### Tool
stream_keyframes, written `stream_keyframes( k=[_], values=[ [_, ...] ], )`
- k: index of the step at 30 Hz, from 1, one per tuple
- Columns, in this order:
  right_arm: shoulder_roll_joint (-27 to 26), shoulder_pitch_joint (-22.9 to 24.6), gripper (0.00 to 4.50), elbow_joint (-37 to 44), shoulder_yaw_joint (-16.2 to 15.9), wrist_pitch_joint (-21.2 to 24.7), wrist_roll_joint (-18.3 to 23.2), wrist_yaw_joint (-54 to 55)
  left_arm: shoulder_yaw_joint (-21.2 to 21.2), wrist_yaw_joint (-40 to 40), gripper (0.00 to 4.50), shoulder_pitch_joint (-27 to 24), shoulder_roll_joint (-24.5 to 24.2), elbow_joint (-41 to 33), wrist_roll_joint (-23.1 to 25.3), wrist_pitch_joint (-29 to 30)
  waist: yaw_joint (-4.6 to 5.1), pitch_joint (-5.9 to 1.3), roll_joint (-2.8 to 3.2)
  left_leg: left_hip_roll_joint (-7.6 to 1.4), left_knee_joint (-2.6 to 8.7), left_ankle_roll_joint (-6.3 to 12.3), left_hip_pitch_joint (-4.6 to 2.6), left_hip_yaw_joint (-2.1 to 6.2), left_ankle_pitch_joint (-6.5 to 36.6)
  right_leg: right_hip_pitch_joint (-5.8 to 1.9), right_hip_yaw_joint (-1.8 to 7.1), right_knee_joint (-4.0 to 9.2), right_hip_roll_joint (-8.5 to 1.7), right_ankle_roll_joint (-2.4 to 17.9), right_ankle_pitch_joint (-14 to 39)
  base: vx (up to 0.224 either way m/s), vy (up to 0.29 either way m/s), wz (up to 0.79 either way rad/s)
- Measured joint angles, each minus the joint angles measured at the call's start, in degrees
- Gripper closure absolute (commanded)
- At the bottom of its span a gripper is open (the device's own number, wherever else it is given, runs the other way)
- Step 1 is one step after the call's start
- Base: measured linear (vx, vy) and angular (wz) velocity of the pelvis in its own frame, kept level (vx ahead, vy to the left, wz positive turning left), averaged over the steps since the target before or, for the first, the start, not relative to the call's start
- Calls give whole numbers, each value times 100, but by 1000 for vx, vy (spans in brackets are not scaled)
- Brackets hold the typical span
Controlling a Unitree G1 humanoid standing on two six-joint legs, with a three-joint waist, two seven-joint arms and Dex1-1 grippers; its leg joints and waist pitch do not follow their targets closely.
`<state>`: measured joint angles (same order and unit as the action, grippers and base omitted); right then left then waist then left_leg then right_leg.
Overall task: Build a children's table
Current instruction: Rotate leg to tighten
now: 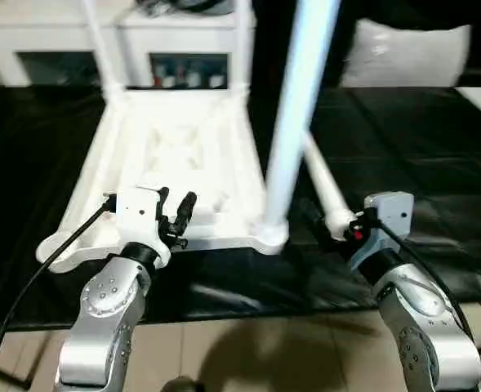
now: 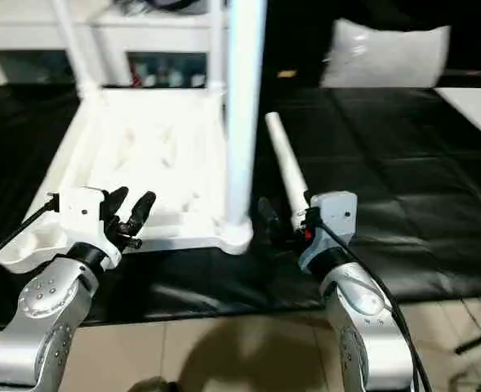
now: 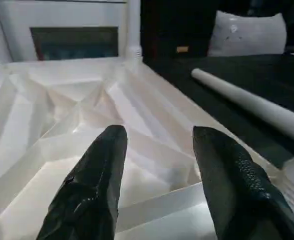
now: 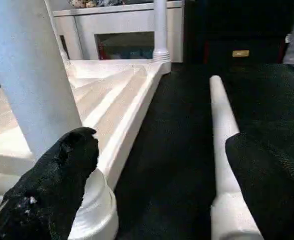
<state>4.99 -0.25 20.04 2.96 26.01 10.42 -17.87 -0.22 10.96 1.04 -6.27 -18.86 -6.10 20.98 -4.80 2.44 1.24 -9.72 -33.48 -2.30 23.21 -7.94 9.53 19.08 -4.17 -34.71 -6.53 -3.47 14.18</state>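
Note the upright legs [image 1: 299, 106] run off the frame's upper edge. The table top [image 1: 171, 155] lies ribbed side up on the black mat [image 1: 436, 163]. The left gripper [image 1: 177, 214], fingers spread and empty, hovers over its near edge. The right gripper [image 4: 156, 170], wide open, straddles the loose leg [image 4: 221, 115] lying beside the top.

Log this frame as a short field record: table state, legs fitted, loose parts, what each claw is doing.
table top: white plastic rectangular top, ribbed underside up, on black mat
legs fitted: three white tapered tube legs standing in corner sockets, nearest one at the near right corner
empty socket: near left corner
loose leg: fourth white tube lying on the mat right of the top
left claw: open, empty, over the top's near edge
right claw: open, at the loose leg's near end, not closed on it
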Motion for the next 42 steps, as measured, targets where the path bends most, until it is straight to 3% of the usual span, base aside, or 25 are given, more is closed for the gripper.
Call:
stream_keyframes(
  k=[1,3,4,6,7,8,9,10,11,12,13,14,15,16,19,24,27,29,31,32,36,39,40,41,42],
  values=[
    [0,13,0,-5,25,8,0,10,-65,0,212,6,-26,0,39,-21,28,-4,22,50,1,0,107,143,-1,-26,-156,29,-35,0,0,-31,-39,33],
    [42,14,0,-5,25,6,-3,13,-148,0,212,4,-83,-1,145,-69,46,-2,81,98,0,-50,176,366,-34,-60,-302,74,-17,51,-31,-23,-44,44],
    [53,20,0,-6,-21,7,-6,13,-154,0,212,0,-114,7,201,-96,93,32,133,138,-8,-80,188,547,-88,-116,-304,57,73,105,-34,-13,-62,54],
    [33,37,0,-6,-141,6,4,4,-151,-2,212,19,-132,69,236,-105,147,71,197,248,-8,-146,166,895,-145,-110,-186,-210,291,547,218,-9,-79,58],
    [27,46,0,-6,-139,9,49,2,-144,-7,212,35,-138,120,252,-112,127,70,147,211,-1,-180,134,881,-165,-54,-42,-458,402,723,330,6,-200,57],
    [44,44,0,3,-129,4,70,-5,-148,-7,212,35,-129,148,252,-128,86,52,79,206,10,-215,116,840,-186,-2,63,-573,438,715,435,6,-200,57],
    [76,53,0,7,-110,-4,85,-15,-175,-7,212,31,-110,179,250,-134,55,34,18,179,42,-244,89,798,-203,13,94,-653,437,508,492,1,-281,34],
    [151,68,0,7,-96,-18,97,-33,-196,-9,212,10,-75,186,249,-136,-9,15,-45,129,109,-234,45,727,-192,25,91,-607,493,510,465,-4,-266,12],
    [211,97,0,8,-47,-34,99,-59,-226,-24,212,20,-2,191,249,-126,-121,49,-65,83,-238,13,115,557,-7,19,48,-542,498,546,443,-4,-266,12],
    [249,154,0,3,12,-32,104,-83,-328,-27,212,11,28,191,247,-112,-191,76,-97,107,-552,103,127,404,49,-1,82,-495,494,567,419,8,-220,-16],
    [275,195,0,-2,68,-28,123,-122,-397,-27,212,14,22,184,250,-107,-249,51,-114,207,-547,97,29,303,45,22,104,-434,497,553,388,20,-185,-13],
    [290,194,0,-1,115,-26,130,-140,-420,-26,212,64,11,175,251,-107,-275,31,-95,253,-319,99,-85,232,46,76,104,-413,537,546,351,20,-185,-13],
    [309,191,0,-2,148,-21,140,-138,-425,-18,212,111,-4,170,253,-113,-290,8,-57,256,-85,70,-170,220,142,139,59,-412,595,560,291,3,-150,5],
    [326,200,0,-18,151,12,155,-140,-414,-9,212,124,-40,182,258,-112,-316,-10,-23,171,-32,-59,-142,199,115,184,21,-400,641,588,266,-4,-125,5],
    [355,179,0,-18,32,13,161,-138,-405,1,212,45,-100,276,295,-112,-342,-22,-4,72,-49,-88,-104,212,120,176,-16,-322,726,632,224,3,-71,2],
    [351,184,0,-17,-179,51,119,-143,-283,20,212,39,-131,275,242,-121,-323,-28,23,62,-51,-161,-137,210,161,127,-18,-219,722,580,170,0,10,0],
    [357,194,0,-15,-270,45,118,-183,-270,27,212,39,-170,275,230,-123,-255,8,33,62,-12,-146,-320,150,207,-75,0,-94,701,621,183,3,64,-2],
    [392,197,0,-5,-325,12,120,-240,-266,65,212,39,-181,274,227,-131,-200,53,24,70,61,-129,-501,79,233,-228,4,19,672,613,194,10,61,-5],
    [427,203,0,-2,-335,1,120,-259,-280,78,212,38,-180,271,221,-141,-167,78,9,78,116,-100,-605,24,256,-352,6,117,642,595,202,35,60,-6],
    [434,206,0,-1,-336,-10,120,-261,-287,82,212,37,-177,269,219,-142,-169,84,-3,78,136,-84,-611,1,265,-413,4,158,632,581,200,49,61,-8],
    [433,208,0,-1,-344,-31,121,-261,-302,86,212,29,-183,263,219,-142,-105,46,-61,102,144,12,-622,-41,328,-424,17,229,599,560,179,96,51,-2],
    [432,194,0,-1,-363,-43,122,-262,-297,87,212,-31,-215,234,220,-140,6,22,-89,165,91,75,-617,-38,438,-383,4,83,521,528,318,134,16,4],
    [453,202,0,-2,-353,-46,121,-259,-308,92,212,-38,-206,229,220,-137,-6,15,-88,190,4,176,-551,-30,510,-398,24,37,522,482,375,116,3,12],
    [487,223,0,-2,-341,-53,120,-256,-355,108,212,-38,-185,218,220,-136,-37,-12,-46,191,-151,406,-456,7,612,-419,24,63,545,476,395,116,3,12],
    [510,228,0,-2,-334,-56,119,-254,-406,121,212,-41,-178,188,219,-136,-76,-31,-20,184,-337,559,-352,91,631,-434,24,78,574,467,413,119,20,5]
  ],
)
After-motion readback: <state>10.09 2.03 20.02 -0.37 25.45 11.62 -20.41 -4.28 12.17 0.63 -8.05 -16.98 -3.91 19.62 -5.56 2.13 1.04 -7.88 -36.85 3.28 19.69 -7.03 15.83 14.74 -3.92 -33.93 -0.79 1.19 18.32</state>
